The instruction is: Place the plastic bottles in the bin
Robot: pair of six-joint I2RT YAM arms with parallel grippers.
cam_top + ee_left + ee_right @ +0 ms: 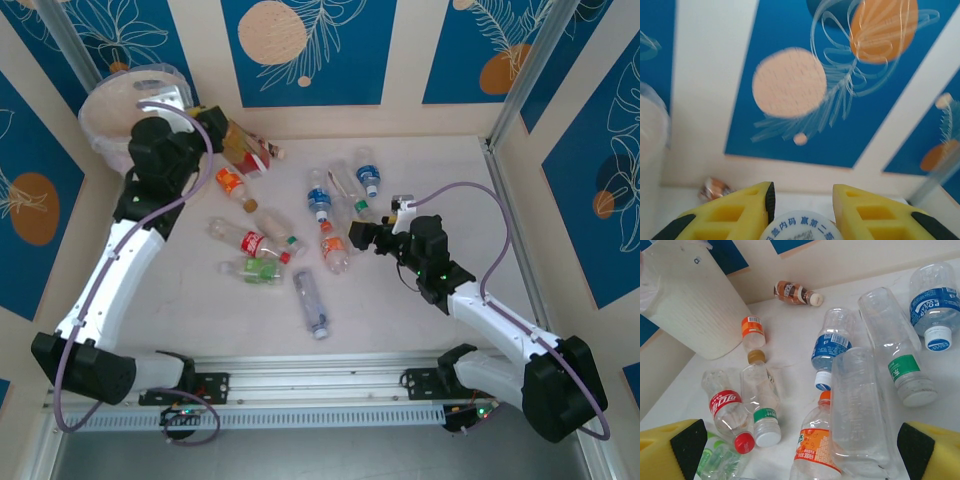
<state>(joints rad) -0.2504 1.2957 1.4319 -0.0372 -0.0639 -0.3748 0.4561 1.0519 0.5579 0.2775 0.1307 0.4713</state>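
Plastic bottle (801, 230) between left jaws

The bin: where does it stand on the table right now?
In the top view the bin stands at the table's far left corner, with the left gripper just right of it.

light: bright, even — faint shadows on the pale table top (380, 320)
glare: small highlights on the clear plastic bottles (860, 405)
left wrist: blurred
right wrist: sharp
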